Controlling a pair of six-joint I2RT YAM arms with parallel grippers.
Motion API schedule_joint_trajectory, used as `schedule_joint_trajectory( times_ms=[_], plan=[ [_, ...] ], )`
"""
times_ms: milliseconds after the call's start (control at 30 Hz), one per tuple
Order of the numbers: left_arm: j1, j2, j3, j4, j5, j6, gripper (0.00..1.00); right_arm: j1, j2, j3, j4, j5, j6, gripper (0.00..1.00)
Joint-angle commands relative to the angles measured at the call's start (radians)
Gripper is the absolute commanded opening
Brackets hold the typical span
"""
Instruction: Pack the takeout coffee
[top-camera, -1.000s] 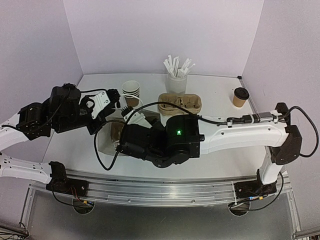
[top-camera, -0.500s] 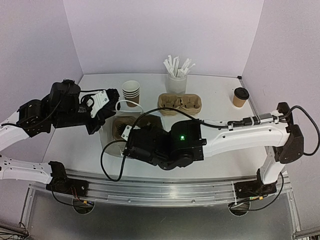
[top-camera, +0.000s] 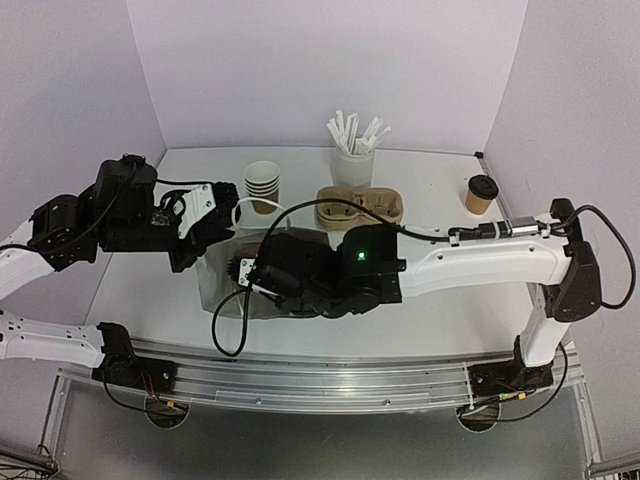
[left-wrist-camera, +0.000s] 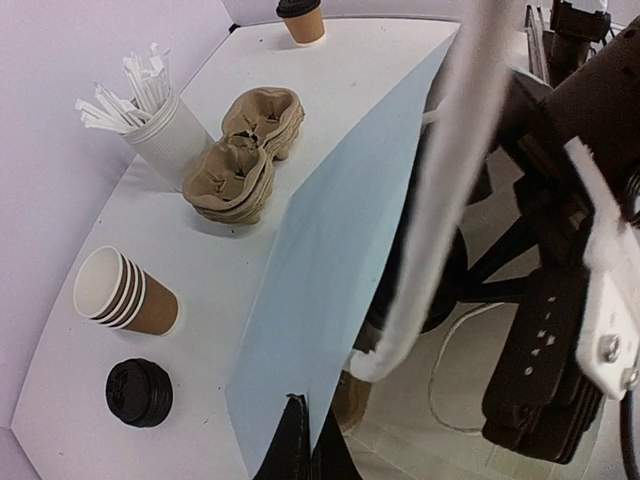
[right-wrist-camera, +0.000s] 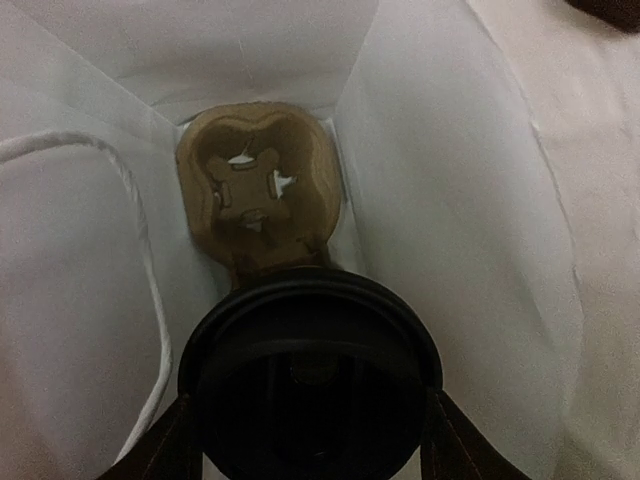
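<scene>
A white table (top-camera: 440, 270) stands between plain lavender walls, with a white paper bag (top-camera: 212, 285) open near its middle. The left gripper (left-wrist-camera: 305, 450) is clenched on the bag's upper edge, holding that wall up. The right gripper (right-wrist-camera: 310, 440) reaches down inside the bag, its fingers (right-wrist-camera: 165, 450) pressed against both sides of a lidded coffee cup (right-wrist-camera: 310, 390), whose black lid fills the lower part of the wrist view. Just beyond the cup, a brown moulded carrier (right-wrist-camera: 262, 185) lies on the bag's floor, and a white cord handle (right-wrist-camera: 140, 230) trails along the left wall. From above, the right arm's wrist fills the bag's mouth and hides the cup. Behind the bag stand a stack of open cups (left-wrist-camera: 125, 295), a loose black lid (left-wrist-camera: 138, 392), spare carriers (left-wrist-camera: 245, 150) and a white cup of straws (left-wrist-camera: 165, 130). A second lidded cup (top-camera: 481, 194) stands far right.
</scene>
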Motion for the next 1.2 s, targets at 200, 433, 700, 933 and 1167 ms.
schedule_joint_trajectory(
  times_ms=[200, 433, 700, 933, 1167],
  plan=[
    [0.001, -0.016, 0.058, 0.013, 0.012, 0.01, 0.0, -0.032, 0.018, -0.012, 0.044, -0.062, -0.151, 0.28],
    [-0.003, -0.037, 0.036, 0.068, -0.15, 0.091, 0.0, -0.008, -0.035, -0.045, 0.0, -0.114, -0.099, 0.28],
    [-0.018, -0.082, -0.012, 0.108, -0.121, 0.152, 0.0, -0.053, -0.025, -0.061, -0.04, -0.115, -0.032, 0.28],
    [-0.02, -0.113, -0.058, 0.171, -0.123, 0.259, 0.0, -0.098, 0.056, 0.002, -0.041, -0.132, -0.058, 0.27],
    [-0.02, -0.134, -0.125, 0.337, -0.202, 0.427, 0.0, -0.105, 0.098, 0.039, -0.076, -0.157, -0.048, 0.26]
  ],
)
